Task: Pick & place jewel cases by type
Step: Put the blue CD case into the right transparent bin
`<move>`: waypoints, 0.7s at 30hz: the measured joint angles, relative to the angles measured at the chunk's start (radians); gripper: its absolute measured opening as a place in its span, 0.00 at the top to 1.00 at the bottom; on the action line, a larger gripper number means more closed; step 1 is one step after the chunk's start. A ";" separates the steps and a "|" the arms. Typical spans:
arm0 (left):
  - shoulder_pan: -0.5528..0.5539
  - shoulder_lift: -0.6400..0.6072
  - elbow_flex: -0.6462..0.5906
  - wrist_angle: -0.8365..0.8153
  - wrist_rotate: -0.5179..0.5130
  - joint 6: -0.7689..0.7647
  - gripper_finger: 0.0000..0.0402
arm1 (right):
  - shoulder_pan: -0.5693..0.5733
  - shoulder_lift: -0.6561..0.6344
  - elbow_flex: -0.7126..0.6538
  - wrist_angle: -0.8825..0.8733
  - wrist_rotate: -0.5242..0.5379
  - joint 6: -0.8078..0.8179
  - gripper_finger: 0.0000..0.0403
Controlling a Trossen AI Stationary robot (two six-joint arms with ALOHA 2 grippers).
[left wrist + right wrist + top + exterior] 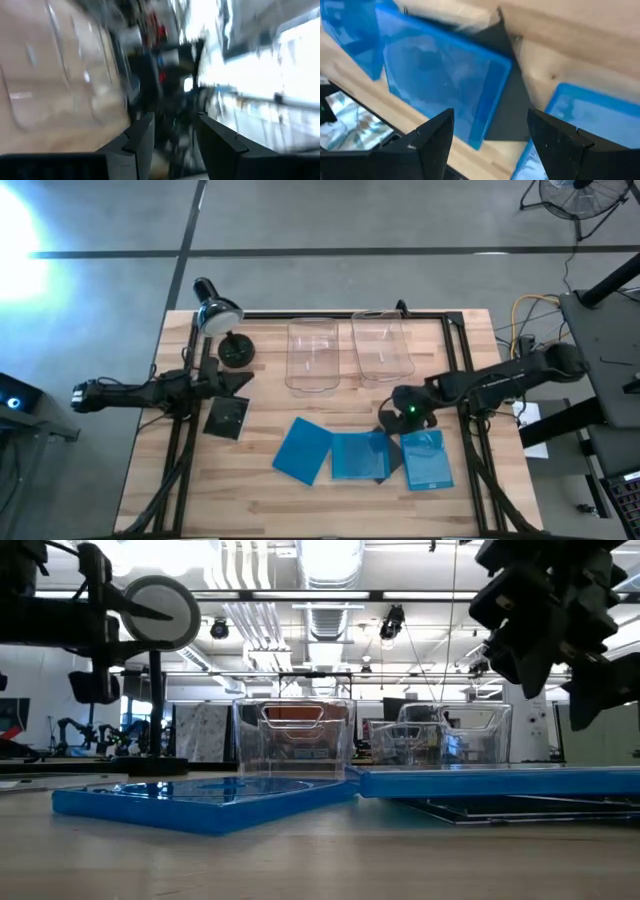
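Observation:
Three bright blue jewel cases lie flat near the table's near edge: left, middle, right. A dark case sticks out from under the middle blue one. Another dark case lies flat on the left side. My right gripper hovers open above the half-covered dark case, between the middle blue case and the right one. My left gripper is open just beyond the left dark case, with nothing between its fingers.
Two clear plastic bins stand side by side toward the far edge. A desk lamp with a round base stands at the far left, close to my left arm. Bare wood shows along the near edge.

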 joint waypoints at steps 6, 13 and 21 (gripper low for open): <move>-0.014 0.114 0.130 -0.158 0.154 0.076 0.69 | 0.089 0.000 0.000 0.049 0.005 0.058 0.39; -0.041 0.328 0.245 -0.172 0.325 0.214 0.69 | 0.166 0.036 -0.007 0.056 0.057 0.115 0.39; -0.149 0.592 0.345 -0.181 0.316 0.263 0.69 | 0.195 0.157 -0.013 0.271 0.104 0.149 0.39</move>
